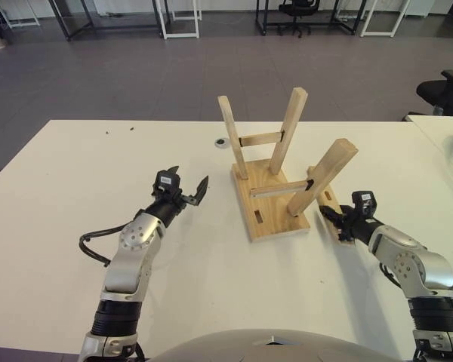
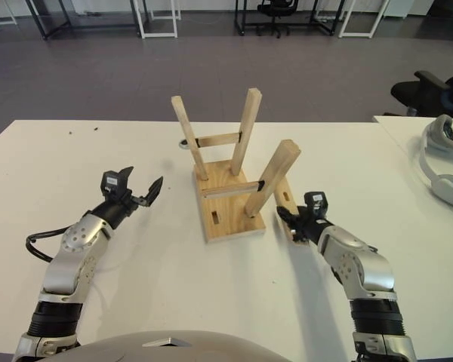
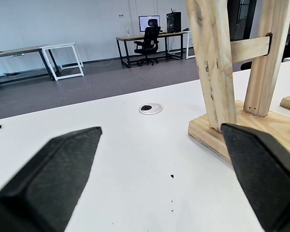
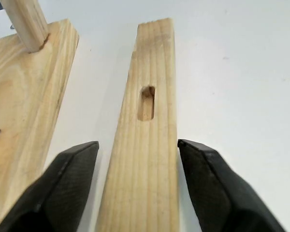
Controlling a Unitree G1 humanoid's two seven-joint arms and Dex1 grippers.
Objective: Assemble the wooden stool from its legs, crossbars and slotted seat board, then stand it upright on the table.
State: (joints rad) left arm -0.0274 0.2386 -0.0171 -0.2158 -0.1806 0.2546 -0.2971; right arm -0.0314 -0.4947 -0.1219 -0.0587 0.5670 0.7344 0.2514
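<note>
R gripper [image 4: 137, 144] jaws open astride loose leg [image 4: 146, 130] lying flat on tabletop [image 1: 60, 188] beside seat board [image 1: 268, 219], L gripper [image 1: 190, 178] jaws open, empty: prob light, stiff, grippy wood, so pinch long sides near mid, clear of mortise [image 4: 145, 103].

**Surface and material findings**

Seat board [image 1: 258, 197], standing legs [image 1: 288, 132], crossbars [image 1: 261, 139] and loose leg [image 4: 150, 63]: pale bare-looking wood, matt, straight grain plainly visible, rougher inside the cut slot.
Table [image 1: 75, 173]: white, smooth, faint sheen.
Left gripper [image 1: 190, 179] and right gripper [image 4: 137, 147]: black, matt, finely grained finger faces.
Table grommet [image 3: 150, 108]: shiny metallic-looking rim.
</note>
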